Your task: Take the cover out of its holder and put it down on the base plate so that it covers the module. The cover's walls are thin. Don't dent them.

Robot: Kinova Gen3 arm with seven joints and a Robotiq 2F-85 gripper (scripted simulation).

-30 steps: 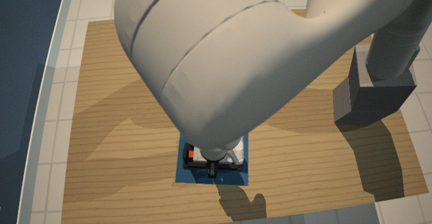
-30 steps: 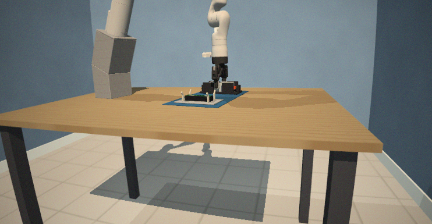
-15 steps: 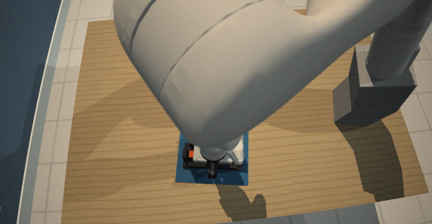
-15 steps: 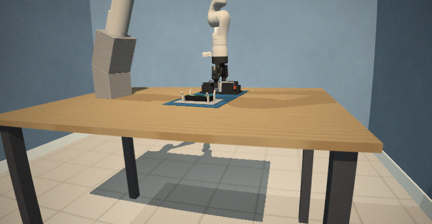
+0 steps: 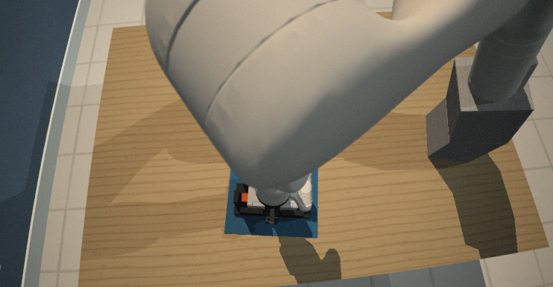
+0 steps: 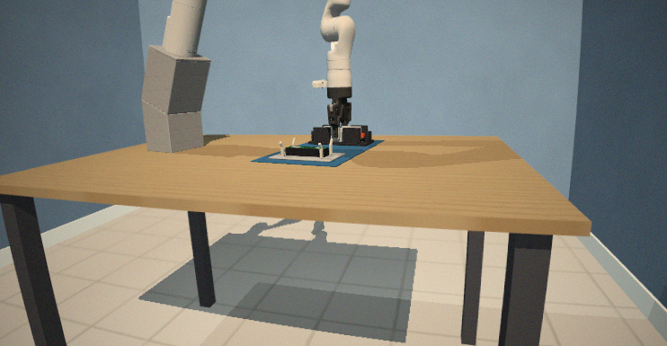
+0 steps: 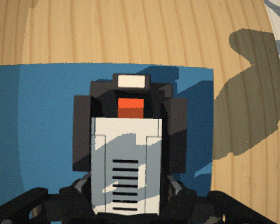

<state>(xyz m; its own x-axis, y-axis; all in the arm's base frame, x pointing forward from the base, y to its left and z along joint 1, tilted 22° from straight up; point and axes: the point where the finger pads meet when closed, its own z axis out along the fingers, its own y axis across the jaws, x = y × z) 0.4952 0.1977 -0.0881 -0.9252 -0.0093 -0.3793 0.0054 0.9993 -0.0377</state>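
Observation:
The white cover (image 5: 253, 198) (image 7: 126, 145), with dark slots in its top, sits in its dark holder (image 5: 251, 210) (image 6: 351, 136) (image 7: 82, 135). My gripper (image 6: 340, 131) (image 7: 128, 185) is partly open, its fingers down on either side of the cover, inside the holder's side walls. In the wrist view a narrow dark gap shows between the cover and the right fingertip; the left one is close to the cover's edge. The lower finger pads are hidden. The module (image 6: 306, 150), black with green on top, lies uncovered on the light base plate (image 6: 298, 158) in the exterior view.
Thin white posts (image 6: 281, 149) (image 6: 331, 146) stand up around the module. An orange block (image 5: 244, 197) (image 7: 130, 107) is at the holder's end. Holder and base plate share a blue mat (image 5: 232, 226) (image 7: 46, 115). The grey arm pedestal (image 5: 491, 130) (image 6: 186, 92) stands on the table.

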